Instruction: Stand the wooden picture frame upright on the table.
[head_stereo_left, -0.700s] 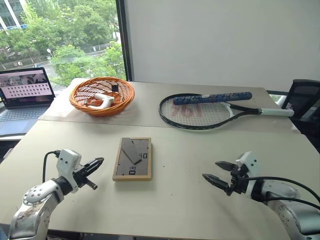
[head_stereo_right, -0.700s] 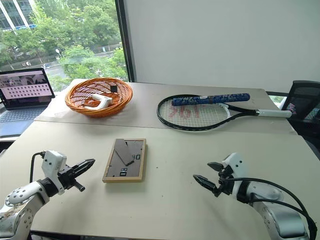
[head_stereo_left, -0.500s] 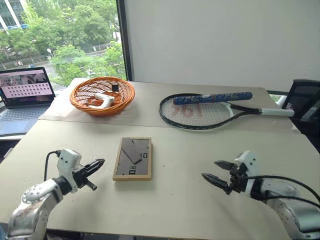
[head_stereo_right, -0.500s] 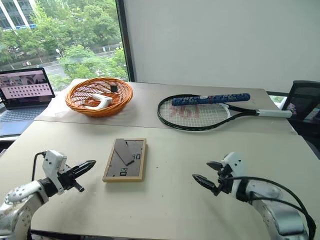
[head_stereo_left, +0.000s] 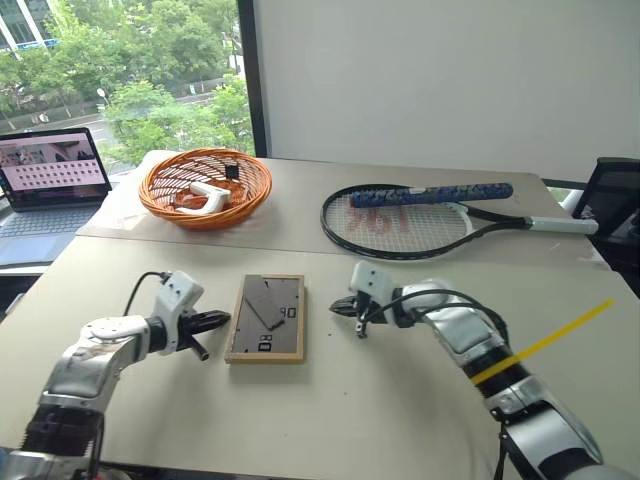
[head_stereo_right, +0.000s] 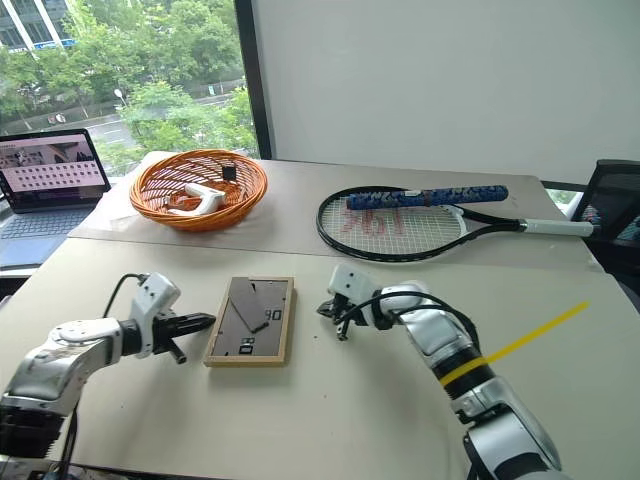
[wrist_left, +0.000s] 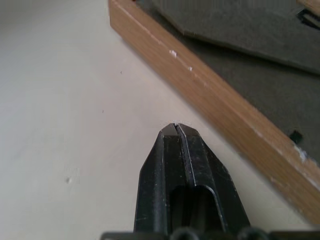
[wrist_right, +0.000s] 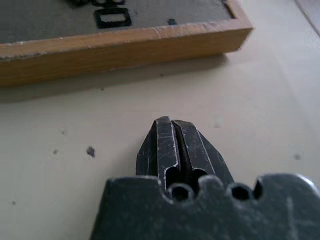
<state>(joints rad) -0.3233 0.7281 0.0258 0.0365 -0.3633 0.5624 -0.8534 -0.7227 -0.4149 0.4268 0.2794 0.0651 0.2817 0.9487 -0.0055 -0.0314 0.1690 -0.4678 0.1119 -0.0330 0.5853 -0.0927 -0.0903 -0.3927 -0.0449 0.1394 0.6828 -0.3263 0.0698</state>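
Observation:
The wooden picture frame (head_stereo_left: 266, 317) lies flat on the table (head_stereo_left: 380, 410), dark grey back up, with its fold-out stand folded down. My left gripper (head_stereo_left: 222, 320) is shut and empty, its tip just short of the frame's left edge (wrist_left: 215, 95). My right gripper (head_stereo_left: 337, 306) is also shut and empty, low over the table a little to the right of the frame's right edge (wrist_right: 125, 47). In the wrist views both pairs of fingers press together, pointing at the light-wood rim with a small gap of tabletop between.
An orange wicker basket (head_stereo_left: 205, 187) with a white object in it stands at the back left. A tennis racket (head_stereo_left: 420, 215) lies at the back right. A laptop (head_stereo_left: 55, 175) sits off the table's left side, and a dark chair (head_stereo_left: 615, 200) stands at the far right.
Both arms have swung inward from the table's front corners to either side of the frame. The right gripper's fingers, apart before, are now shut. The frame has not moved.

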